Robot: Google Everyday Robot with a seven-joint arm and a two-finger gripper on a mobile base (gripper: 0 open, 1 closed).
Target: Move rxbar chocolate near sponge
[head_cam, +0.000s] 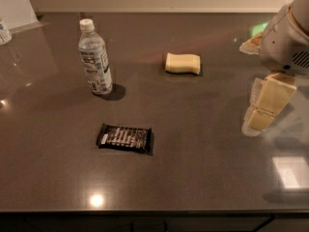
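- rxbar chocolate [124, 137]: flat, front-centre of counter [203, 173], long axis left-right (slightly skewed)
- sponge [183, 63]: behind it, rightward, well apart
- gripper [259, 121]: far right, touching neither; grip state can't tell

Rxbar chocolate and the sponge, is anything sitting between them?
Nothing. In the camera view, only bare dark tabletop lies between the rxbar chocolate and the sponge. The pincer hangs at the far right, off that line.

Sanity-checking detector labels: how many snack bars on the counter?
1. The rxbar chocolate lies flat front-left of centre, apart from the sponge farther back. None looks hidden. The gripper hangs at the right side, far from both.
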